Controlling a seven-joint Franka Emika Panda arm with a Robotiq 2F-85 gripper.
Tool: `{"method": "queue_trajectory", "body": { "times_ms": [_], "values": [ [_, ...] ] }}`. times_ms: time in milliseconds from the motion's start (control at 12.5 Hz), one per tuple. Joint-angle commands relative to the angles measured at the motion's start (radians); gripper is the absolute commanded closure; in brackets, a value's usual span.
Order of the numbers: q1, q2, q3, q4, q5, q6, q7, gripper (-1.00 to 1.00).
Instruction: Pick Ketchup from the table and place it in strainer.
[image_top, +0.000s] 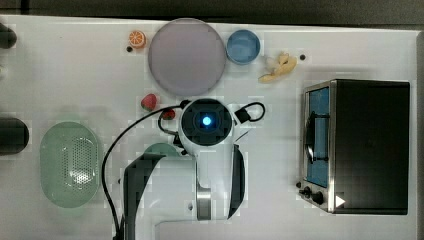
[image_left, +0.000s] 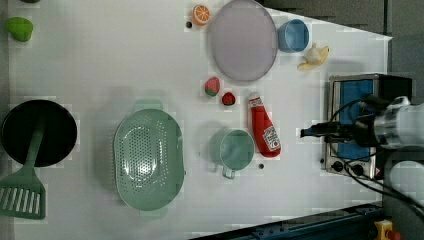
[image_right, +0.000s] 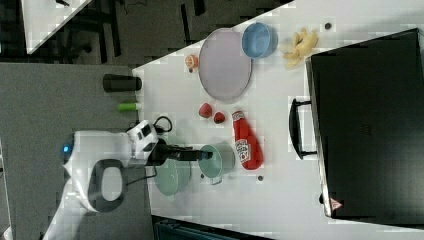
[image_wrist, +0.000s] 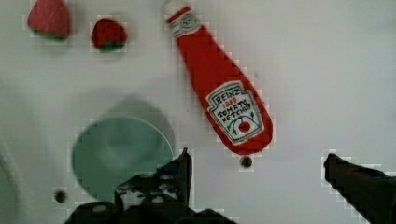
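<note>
**Ketchup Still on the Table as My Claw Hangs Above It**

My gripper hangs above the table, fingers spread wide and holding nothing; the wrist view shows one dark finger near the green cup and the other well off to the far side, with the bottle's broad base lying ahead of the gap. The Ketchup lies flat on its side on the white tabletop, just beside the cup, its white cap pointing toward the two small strawberries. The strainer sits empty, beyond the cup at the left view's left, apart from the bottle. By my reckoning nothing of the job is done: I have yet to descend, close on the bottle, lift it, carry it across past the cup, and release it into the basket.
</note>
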Motion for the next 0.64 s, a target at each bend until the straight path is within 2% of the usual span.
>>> {"method": "queue_trajectory", "body": {
  "times_ms": [80, 320, 640],
  "values": [
    [-0.003, 0.02, 0.004, -0.048, 0.004, 0.153, -0.322, -1.0],
    [-0.004, 0.107, 0.003, -0.101, 0.003, 0.288, -0.355, -1.0],
    [-0.004, 0.233, 0.002, -0.103, 0.003, 0.366, -0.35, -1.0]
  ]
}}
